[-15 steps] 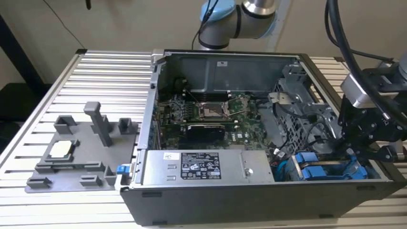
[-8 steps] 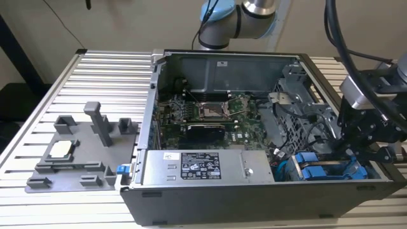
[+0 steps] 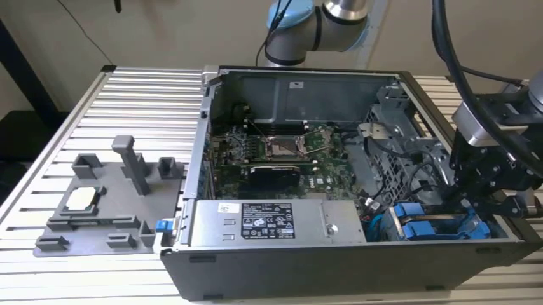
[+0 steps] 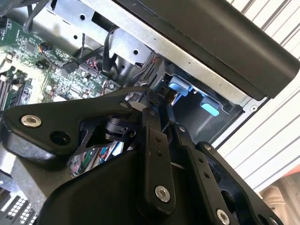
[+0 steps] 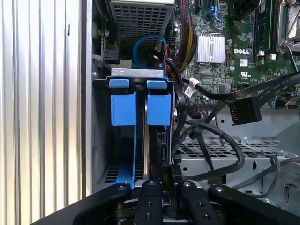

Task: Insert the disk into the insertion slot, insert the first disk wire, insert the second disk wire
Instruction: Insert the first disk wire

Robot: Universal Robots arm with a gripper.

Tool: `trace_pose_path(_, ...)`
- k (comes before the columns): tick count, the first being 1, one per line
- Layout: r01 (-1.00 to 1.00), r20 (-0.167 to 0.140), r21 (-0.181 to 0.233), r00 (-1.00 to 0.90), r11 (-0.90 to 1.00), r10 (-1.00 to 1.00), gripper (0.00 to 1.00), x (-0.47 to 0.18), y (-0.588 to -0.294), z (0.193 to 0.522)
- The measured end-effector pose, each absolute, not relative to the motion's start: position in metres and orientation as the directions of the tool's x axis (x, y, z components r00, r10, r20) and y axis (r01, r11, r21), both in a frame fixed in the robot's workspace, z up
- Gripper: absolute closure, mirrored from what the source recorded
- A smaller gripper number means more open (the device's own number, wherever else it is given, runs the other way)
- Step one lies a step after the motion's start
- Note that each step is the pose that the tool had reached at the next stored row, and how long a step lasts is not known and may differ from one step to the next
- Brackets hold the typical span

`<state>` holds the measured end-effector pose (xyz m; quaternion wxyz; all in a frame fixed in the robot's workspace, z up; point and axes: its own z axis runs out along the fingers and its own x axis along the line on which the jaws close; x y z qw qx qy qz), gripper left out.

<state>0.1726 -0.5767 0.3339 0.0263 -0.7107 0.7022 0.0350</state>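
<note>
In the open computer case (image 3: 297,82), at its near corner on the exterior view's right, the disk (image 5: 158,108) sits slotted beside the other blue carrier (image 5: 123,108). The gripper (image 5: 166,179) meets its outer end, jaws narrow, pinching its edge.

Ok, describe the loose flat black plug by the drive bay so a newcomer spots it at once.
Inside the open computer case, find the corner bay holding two blue carriers. Beside it, a flat black ribbon cable crosses the green motherboard and ends in a wide rectangular plug. Neighbouring cables are round and looped; this one is flat, its end free.
</note>
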Motion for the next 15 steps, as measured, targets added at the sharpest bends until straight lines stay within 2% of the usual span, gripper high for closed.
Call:
trace_pose_path(4, -1.000, -0.088, 0.012, 0.011, -0.013, -0.996, 0.80, 0.173, -0.577, 0.333)
trace_pose_path(5, -1.000, -0.088, 0.012, 0.011, -0.013, -0.996, 0.74, 0.173, -0.577, 0.333)
trace_pose_path(15, -1.000, -0.087, 0.012, 0.010, -0.011, -0.996, 0.74, 0.173, -0.577, 0.346)
